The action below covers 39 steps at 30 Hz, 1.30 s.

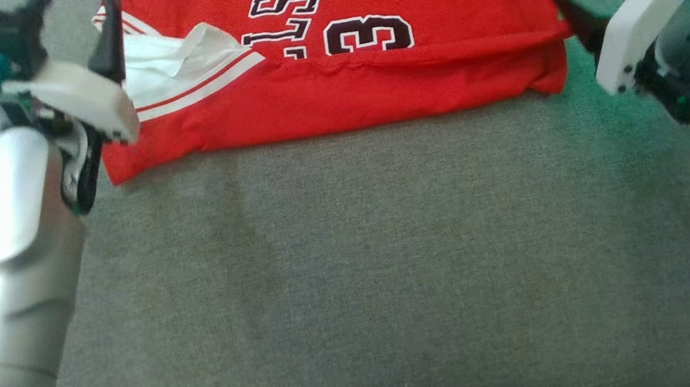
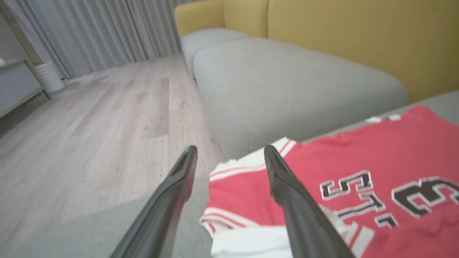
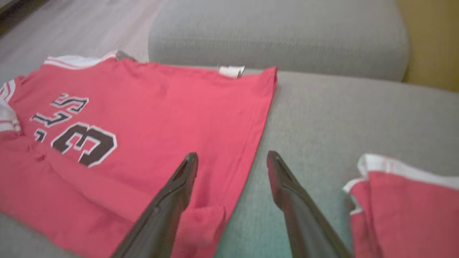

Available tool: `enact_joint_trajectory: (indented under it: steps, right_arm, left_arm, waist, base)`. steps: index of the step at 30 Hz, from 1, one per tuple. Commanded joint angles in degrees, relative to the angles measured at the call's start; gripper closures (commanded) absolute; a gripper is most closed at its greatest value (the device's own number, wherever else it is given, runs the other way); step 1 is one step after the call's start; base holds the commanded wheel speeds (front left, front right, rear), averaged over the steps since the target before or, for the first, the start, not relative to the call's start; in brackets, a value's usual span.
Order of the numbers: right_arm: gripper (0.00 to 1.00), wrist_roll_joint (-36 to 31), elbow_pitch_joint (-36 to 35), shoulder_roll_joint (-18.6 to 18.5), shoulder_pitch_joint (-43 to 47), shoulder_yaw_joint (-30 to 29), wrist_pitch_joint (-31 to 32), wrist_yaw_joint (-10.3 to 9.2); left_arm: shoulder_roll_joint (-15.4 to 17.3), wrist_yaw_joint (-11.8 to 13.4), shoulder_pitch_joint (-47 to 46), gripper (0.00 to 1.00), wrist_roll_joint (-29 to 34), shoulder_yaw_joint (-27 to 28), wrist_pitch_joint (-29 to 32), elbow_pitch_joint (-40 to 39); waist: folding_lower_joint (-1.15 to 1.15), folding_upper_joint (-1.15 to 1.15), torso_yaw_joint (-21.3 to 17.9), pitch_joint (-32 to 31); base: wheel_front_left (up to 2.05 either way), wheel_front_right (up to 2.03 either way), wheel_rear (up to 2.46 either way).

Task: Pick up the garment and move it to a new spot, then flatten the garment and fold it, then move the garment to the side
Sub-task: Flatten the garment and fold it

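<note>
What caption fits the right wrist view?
Right gripper, jaws open, over the edge of the red jersey on the grey cushion.

My head camera looks steeply down, close over the grey cushion (image 1: pixel 354 270). Both wrist cameras look low along my jaws from opposite ends of the red jersey (image 1: pixel 372 86), which all three views share.
</note>
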Motion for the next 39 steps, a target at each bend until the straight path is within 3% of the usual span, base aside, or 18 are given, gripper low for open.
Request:
enact_joint_trajectory:
  steps: [1,7,16,20,23,24,29,33,39]
  right_arm:
    - [0.0,-0.8,-0.7,0.3,-1.0,-0.5,-2.0,-0.04]
    - [0.0,-2.5,1.9,2.3,-0.5,-2.9,-11.8,-0.04]
    - [0.0,-7.9,0.8,4.2,6.5,-7.3,-26.3,-0.04]
    - [0.0,-12.2,-0.9,6.8,11.7,-14.5,-27.9,-0.04]
    - [0.0,-17.0,-7.2,10.1,16.9,-21.6,-28.1,-0.04]
    - [0.0,-17.0,-7.2,10.1,16.9,-21.6,-28.1,-0.04]
    - [0.0,-26.3,-17.9,17.6,28.3,-30.5,-28.1,-0.04]
    - [0.0,-30.4,-22.6,21.1,35.5,-33.5,-28.1,-0.04]
    - [0.0,-31.9,-24.8,22.3,40.6,-34.7,-28.1,-0.04]
  left_arm:
    - [1.8,0.5,-3.3,0.0,0.0,2.6,-2.0,-1.0]
    - [0.0,0.8,-3.7,0.0,-1.4,4.3,-10.3,0.6]
    - [-2.0,2.8,5.4,0.0,-3.9,9.1,-13.1,-6.4]
    - [-3.5,3.7,13.0,0.0,-3.1,10.7,-13.1,-13.2]
    - [-4.1,4.4,19.0,0.0,-1.8,11.4,-13.1,-17.4]
    - [-4.1,4.4,19.0,0.0,-1.8,11.4,-13.1,-17.4]
    - [-5.9,5.2,28.1,0.0,-0.9,12.9,-13.1,-21.6]
    - [-7.4,6.2,33.7,0.0,1.0,14.6,-13.2,-23.2]
    - [-10.0,7.4,39.6,0.0,3.4,16.6,-13.2,-23.4]
  waist:
    - [-0.01,0.0,0.2,0.0]
    - [-0.01,0.0,0.7,-1.5]
    - [-0.01,0.0,0.7,-6.9]
    - [-0.01,0.0,0.7,-9.3]
    - [-0.01,0.0,0.6,-10.7]
    - [-0.01,0.0,0.6,-10.7]
    - [-0.01,0.0,0.3,-12.9]
    - [-0.01,0.0,0.1,-14.4]
    - [-0.01,0.0,-0.5,-15.5]
  base:
    - [0.0,0.0,0.0]
    - [0.0,0.0,0.0]
    - [0.0,0.0,0.0]
    - [0.0,0.0,0.0]
    - [0.0,0.0,0.0]
    - [0.0,0.0,0.0]
    - [0.0,0.0,0.0]
    - [0.0,0.0,0.0]
    - [0.0,0.0,0.0]
